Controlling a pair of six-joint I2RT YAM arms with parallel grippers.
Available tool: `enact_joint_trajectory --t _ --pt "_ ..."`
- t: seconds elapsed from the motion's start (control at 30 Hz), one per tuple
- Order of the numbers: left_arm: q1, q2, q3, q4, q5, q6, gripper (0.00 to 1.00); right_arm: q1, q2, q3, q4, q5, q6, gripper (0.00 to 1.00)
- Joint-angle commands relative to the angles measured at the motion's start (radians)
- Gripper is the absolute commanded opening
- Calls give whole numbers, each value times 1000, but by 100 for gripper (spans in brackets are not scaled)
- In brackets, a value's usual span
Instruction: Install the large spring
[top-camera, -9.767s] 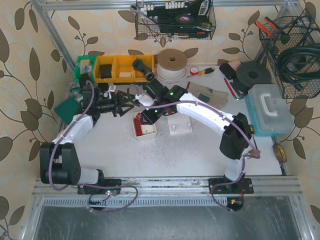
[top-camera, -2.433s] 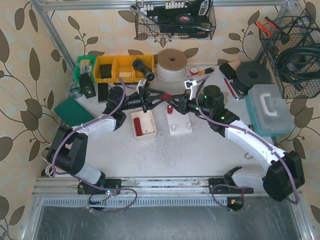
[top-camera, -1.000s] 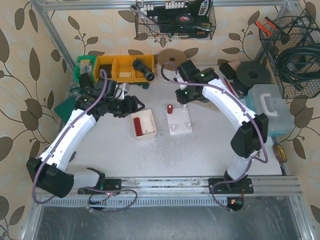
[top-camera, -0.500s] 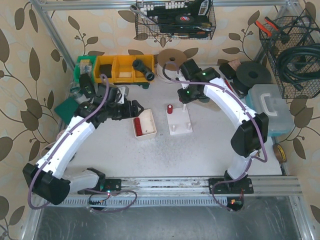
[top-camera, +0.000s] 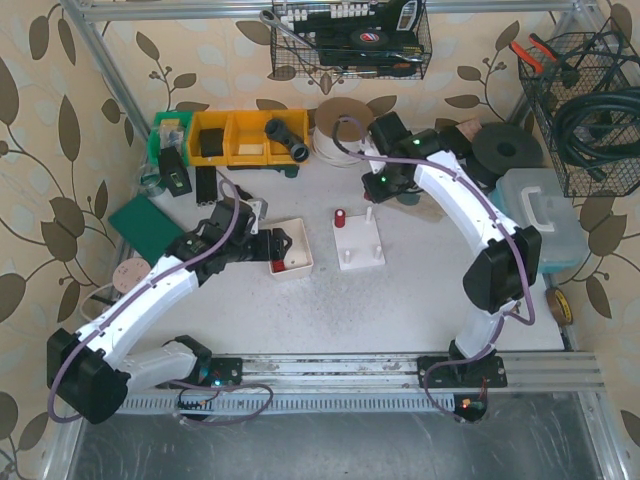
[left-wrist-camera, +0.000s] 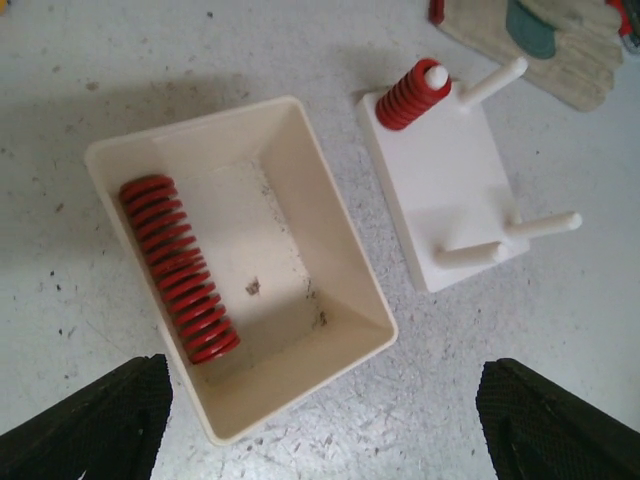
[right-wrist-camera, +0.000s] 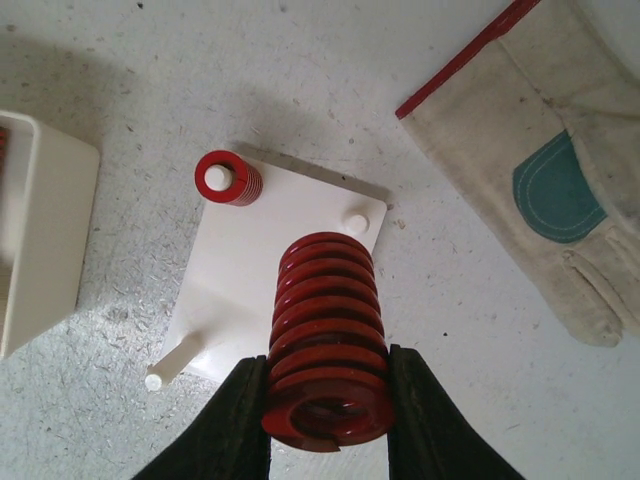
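My right gripper (right-wrist-camera: 325, 425) is shut on the large red spring (right-wrist-camera: 325, 340) and holds it upright above the white peg base (right-wrist-camera: 270, 270), close to a bare peg (right-wrist-camera: 355, 222). A small red spring (right-wrist-camera: 228, 178) sits on another peg. In the top view the right gripper (top-camera: 378, 192) hangs over the back of the base (top-camera: 358, 245); the held spring is hidden there. My left gripper (left-wrist-camera: 325, 430) is open and empty above the cream tray (left-wrist-camera: 340, 350), which holds a long narrow red spring (left-wrist-camera: 178, 268). In the top view the left gripper (top-camera: 268, 247) is at the tray (top-camera: 298, 262).
A work glove (right-wrist-camera: 540, 180) lies right of the base. Yellow bins (top-camera: 245, 135), a tape roll (top-camera: 335, 125) and a black disc (top-camera: 500, 150) line the back. A blue-lidded box (top-camera: 535, 215) stands at the right, a green pad (top-camera: 140, 215) at the left.
My left arm has moved a little forward to hover over the tray. My right arm, still holding the spring, has moved well to the right and toward the back.
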Motion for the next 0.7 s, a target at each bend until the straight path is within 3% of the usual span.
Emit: enact_joint_trajectory --t 0.0,0.5,0.67 --pt "-21 -59 -14 112 -69 5 86 -15 32 94 -66 -20 -20 0" --pt "-21 -34 -74 198 -55 -12 85 -2 199 239 -232 43 -24 0" --pt "-22 -41 -81 206 -61 -16 85 -1 223 231 -218 56 -25 0"
